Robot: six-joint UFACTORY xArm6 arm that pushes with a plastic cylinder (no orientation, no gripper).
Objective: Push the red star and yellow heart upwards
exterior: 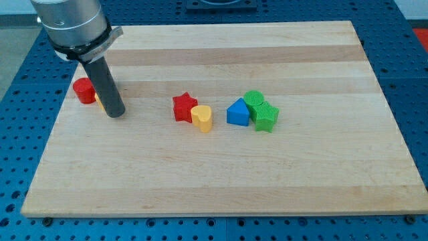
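Note:
A red star point(184, 107) sits near the board's middle, touching a yellow heart point(202, 118) just to its lower right. My tip point(115, 114) is at the lower end of a dark rod on the view's left, well to the left of the red star and about level with it. A red block point(83, 90) stands just left of the rod, and a sliver of a yellow block point(98, 100) shows behind the rod, mostly hidden.
A blue block point(237, 112) lies right of the yellow heart. Two green blocks touch it, one point(254, 100) above and one point(265, 117) to its right. The wooden board point(221, 174) lies on a blue perforated table.

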